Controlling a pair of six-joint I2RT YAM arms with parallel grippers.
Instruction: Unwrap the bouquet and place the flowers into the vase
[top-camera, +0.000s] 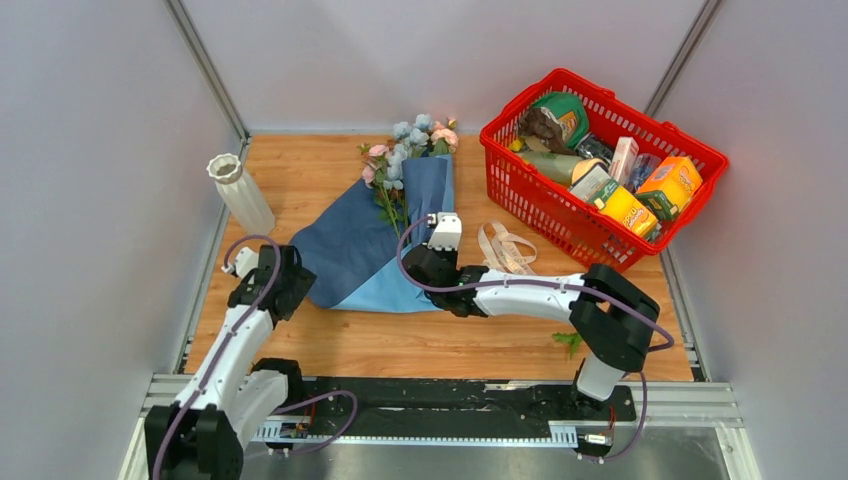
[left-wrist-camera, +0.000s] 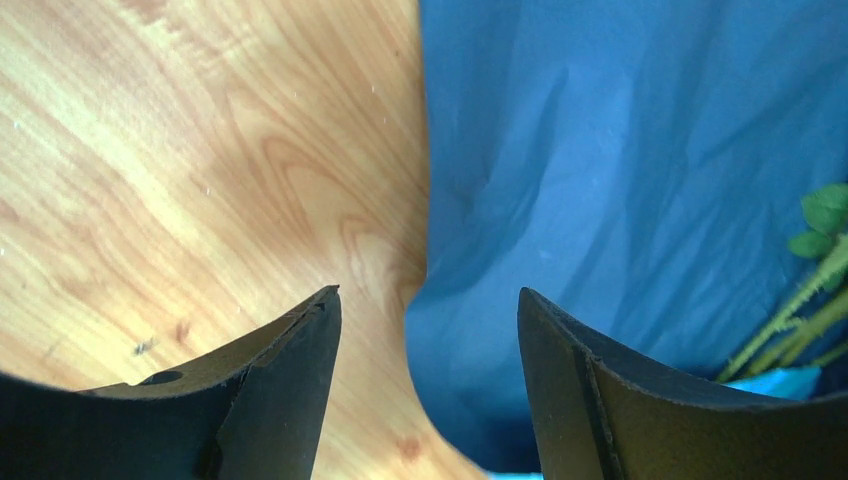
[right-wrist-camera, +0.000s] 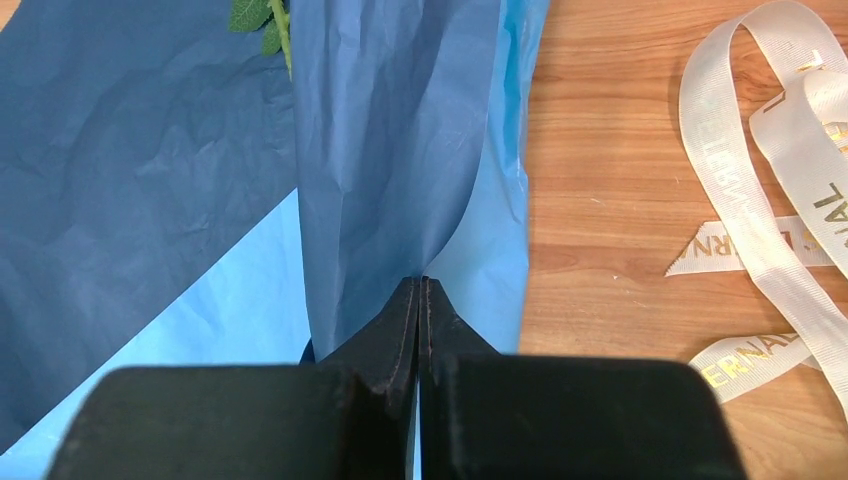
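Lying unfolded, blue paper (top-camera: 350, 250) bares pink flowers (top-camera: 415, 140); right gripper (right-wrist-camera: 421, 282) seemingly pinches it, left gripper (left-wrist-camera: 428, 295) gapes.

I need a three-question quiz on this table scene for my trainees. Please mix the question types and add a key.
1. True or false: the cream ribbon is tied around the blue paper.
2. Where is the vase? A) upright, left of the paper B) lying on the paper C) tipped over, right of the paper.
3. Fill in: the right end effector is shut on the ___.
Key: 1 false, it lies loose beside the paper; 2 A; 3 blue paper.
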